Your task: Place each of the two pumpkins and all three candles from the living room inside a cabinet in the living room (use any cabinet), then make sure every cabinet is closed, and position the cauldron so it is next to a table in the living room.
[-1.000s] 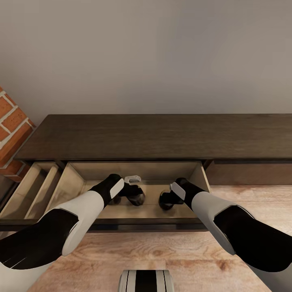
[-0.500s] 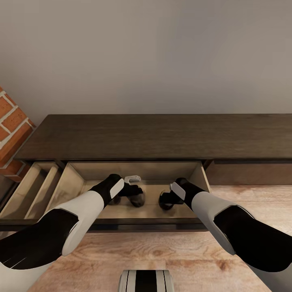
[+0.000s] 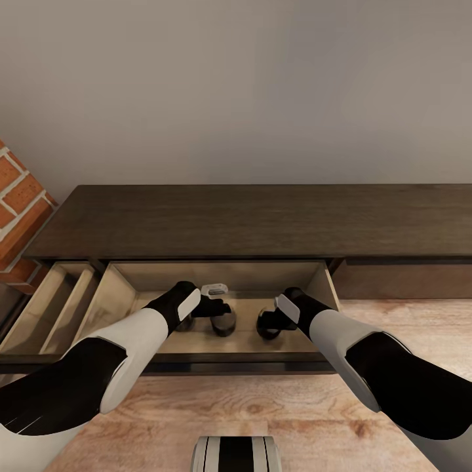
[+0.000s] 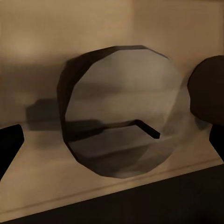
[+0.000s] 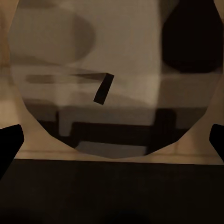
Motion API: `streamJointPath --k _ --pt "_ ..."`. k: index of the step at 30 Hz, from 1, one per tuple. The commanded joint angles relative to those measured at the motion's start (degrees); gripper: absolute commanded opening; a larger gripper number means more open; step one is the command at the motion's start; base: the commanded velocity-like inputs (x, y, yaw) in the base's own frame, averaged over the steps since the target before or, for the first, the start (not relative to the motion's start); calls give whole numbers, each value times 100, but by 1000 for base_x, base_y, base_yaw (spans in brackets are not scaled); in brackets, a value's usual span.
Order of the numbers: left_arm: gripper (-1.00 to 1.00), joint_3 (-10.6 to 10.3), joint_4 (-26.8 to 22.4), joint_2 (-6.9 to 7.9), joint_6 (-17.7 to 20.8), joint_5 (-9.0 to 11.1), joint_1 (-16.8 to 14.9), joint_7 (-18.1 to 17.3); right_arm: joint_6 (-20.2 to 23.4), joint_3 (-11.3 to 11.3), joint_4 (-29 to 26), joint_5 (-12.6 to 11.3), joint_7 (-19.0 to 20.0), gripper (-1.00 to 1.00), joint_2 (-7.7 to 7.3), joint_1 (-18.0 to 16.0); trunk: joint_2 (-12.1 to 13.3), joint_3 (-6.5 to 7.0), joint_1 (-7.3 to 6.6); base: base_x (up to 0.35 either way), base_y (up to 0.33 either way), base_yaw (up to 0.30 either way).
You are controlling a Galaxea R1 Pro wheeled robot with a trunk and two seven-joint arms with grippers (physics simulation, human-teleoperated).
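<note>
The long dark-brown cabinet [image 3: 262, 223] stands against the wall with its middle drawer [image 3: 229, 362] pulled out, and both arms reach into it. One candle [image 4: 123, 112] stands upright on the pale drawer floor, its round face and wick toward my left gripper [image 4: 112, 144]. That gripper is open, fingertips [image 4: 10, 144] clear of the candle. In the head view this candle [image 3: 223, 324] is a dark lump just past the left gripper [image 3: 211, 309]. A second candle [image 5: 114, 70] sits very close before my right gripper [image 5: 112, 142], whose fingertips [image 5: 9, 142] are spread at its edges. The right gripper [image 3: 269, 322] hangs low in the drawer.
A second drawer [image 3: 52, 308] stands open at the left, beside the brick fireplace [image 3: 16, 210]. The drawer front [image 3: 406, 278] at the right is shut. Light wood floor [image 3: 262, 406] lies before the cabinet, with my base [image 3: 236, 455] at the near edge.
The dark candle at the left gripper has dropped slightly and settled upright on the drawer floor. The right arm and the view have not moved.
</note>
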Motion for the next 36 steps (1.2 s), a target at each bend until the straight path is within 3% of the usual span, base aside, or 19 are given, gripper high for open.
streamJointPath --k 1,14,19,25,36 --pt "100 -13 -1 0 17 -5 -4 -13 22 24 -10 -61 -49 100 0 -1 -2 -4 -1 0 0 0" --pt "100 -13 -1 0 48 -5 -3 -13 3 24 -5 -60 -52 100 6 3 13 240 -29 0 0 0" --pt "100 -13 -1 0 68 -5 -4 -13 -4 24 -5 -54 -57 100 5 6 13 240 -29 0 0 0" --pt "100 -15 -8 0 368 -5 -4 -4 -4 24 -4 -53 -57 100 6 10 21 373 -45 0 0 0" --pt "100 -14 -10 0 429 -5 -5 28 -4 24 -4 -53 -57 100 6 17 21 373 -45 -1 0 0"
